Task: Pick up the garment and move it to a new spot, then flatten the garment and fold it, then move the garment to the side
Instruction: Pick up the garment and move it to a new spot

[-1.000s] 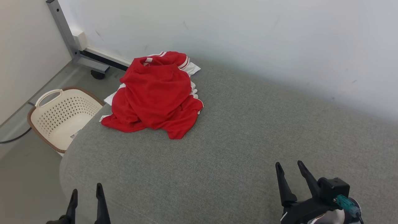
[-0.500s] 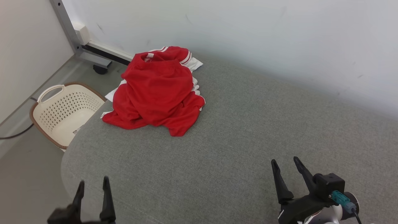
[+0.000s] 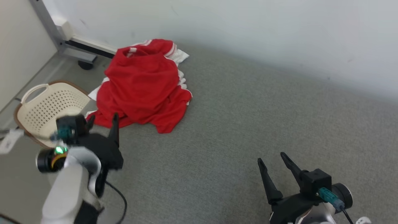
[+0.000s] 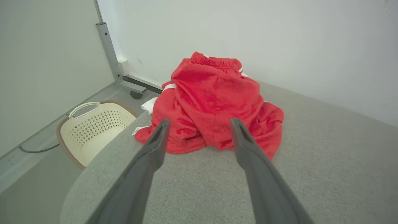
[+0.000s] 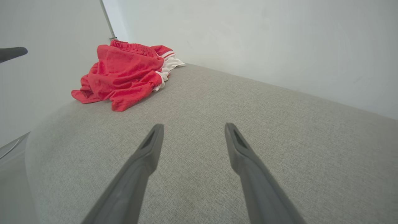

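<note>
The garment is a crumpled red piece with white stripes, lying at the far left of the grey cushioned surface close to the wall. My left gripper is raised and open just short of the garment's near left edge, touching nothing. In the left wrist view the garment fills the space ahead of the open left gripper. My right gripper stands open and empty over bare cushion at the near right. The right wrist view has the right gripper open, with the garment far off at upper left.
A cream perforated basket stands on the floor just left of the cushion's rounded corner; it is also in the left wrist view. A grey metal frame on a caster stands behind it. A pale wall runs along the cushion's far edge.
My left arm has risen and reached forward to the garment's near left edge. The head camera has shifted, sliding the scene left. The right gripper holds its place, and both stay open.
</note>
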Available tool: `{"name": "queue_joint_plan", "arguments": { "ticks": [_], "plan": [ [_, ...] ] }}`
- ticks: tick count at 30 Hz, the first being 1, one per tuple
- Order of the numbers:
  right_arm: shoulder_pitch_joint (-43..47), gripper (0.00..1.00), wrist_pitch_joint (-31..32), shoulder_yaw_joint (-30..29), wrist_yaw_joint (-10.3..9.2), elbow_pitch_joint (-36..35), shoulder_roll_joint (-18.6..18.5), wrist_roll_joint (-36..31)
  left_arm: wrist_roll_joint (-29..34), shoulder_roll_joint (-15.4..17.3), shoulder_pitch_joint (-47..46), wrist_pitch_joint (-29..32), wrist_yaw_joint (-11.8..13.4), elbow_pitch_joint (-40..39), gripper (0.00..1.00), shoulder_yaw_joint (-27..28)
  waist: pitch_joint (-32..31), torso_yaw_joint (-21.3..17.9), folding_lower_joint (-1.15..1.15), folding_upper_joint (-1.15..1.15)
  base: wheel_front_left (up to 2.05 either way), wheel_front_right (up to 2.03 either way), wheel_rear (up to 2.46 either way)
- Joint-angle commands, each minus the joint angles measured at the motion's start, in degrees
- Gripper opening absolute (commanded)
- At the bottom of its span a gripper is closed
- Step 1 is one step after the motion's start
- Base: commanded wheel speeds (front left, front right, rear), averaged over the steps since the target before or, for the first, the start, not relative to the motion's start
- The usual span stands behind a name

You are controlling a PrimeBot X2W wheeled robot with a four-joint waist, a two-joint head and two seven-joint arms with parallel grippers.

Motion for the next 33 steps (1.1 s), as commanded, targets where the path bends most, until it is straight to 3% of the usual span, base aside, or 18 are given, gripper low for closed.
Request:
{"name": "queue_joint_plan", "arguments": {
  "ticks": [1, 4, 15, 21, 26, 27, 28, 29, 33],
  "plan": [
    [-0.3, 1.0, 0.71, 0.58, -0.12, -1.13, -0.19, -0.62, -0.01, 0.86, -2.59, 1.14, -0.11, 1.26, 1.0, -0.26, 4.52, -4.3, 0.0, 0.0, 0.0, 0.0, 0.0],
    [-0.87, 1.0, 2.91, 1.71, -0.12, -4.42, -0.16, -2.32, -0.07, 1.98, -8.16, 3.18, -0.35, 5.31, 1.0, -0.66, 8.33, -6.82, 0.0, 0.0, 0.0, 0.0, 0.0],
    [-0.48, 1.0, 9.09, 1.89, -0.12, -17.84, -0.19, -7.53, -3.7, 5.6, -20.79, 4.58, 2.92, 16.34, 1.0, 3.79, 20.9, -14.85, 0.0, 0.0, 0.0, 0.0, 0.0],
    [1.81, 1.0, 9.97, -0.93, -0.12, -22.9, -0.24, -8.41, -5.02, 7.95, -24.72, 3.77, 6.58, 20.53, 1.0, 5.94, 25.27, -16.34, 0.0, 0.0, 0.0, 0.0, 0.0],
    [2.99, 1.0, 9.29, -1.8, -0.12, -24.39, -0.18, -8.16, -5.31, 9.18, -26.81, 2.62, 8.03, 23.05, 1.0, 6.22, 26.91, -16.51, 0.0, 0.0, 0.0, 0.0, 0.0],
    [2.67, 1.0, 9.19, -1.84, -0.12, -24.2, -0.17, -8.19, -5.13, 9.34, -26.92, 1.85, 8.44, 23.34, 0.49, 6.18, 26.92, -16.44, 0.0, 0.0, 0.0, 0.0, 0.0],
    [2.33, 1.0, 9.09, -1.73, -0.12, -23.96, -0.15, -8.05, -4.89, 9.4, -27.04, 0.89, 8.67, 23.49, 0.05, 5.99, 26.76, -16.33, 0.0, 0.0, 0.0, 0.0, 0.0],
    [2.06, 1.0, 9.0, -1.6, -0.12, -23.75, -0.14, -7.79, -4.63, 9.49, -27.21, 0.25, 8.91, 23.77, 0.0, 5.78, 26.54, -16.26, 0.0, 0.0, 0.0, 0.0, 0.0],
    [1.31, 1.0, 8.52, -1.35, -0.12, -22.25, -0.11, -6.78, -3.75, 10.26, -27.33, -1.11, 9.65, 25.19, 0.0, 4.99, 24.62, -15.91, 0.0, 0.0, 0.0, 0.0, 0.0]
  ]
}}
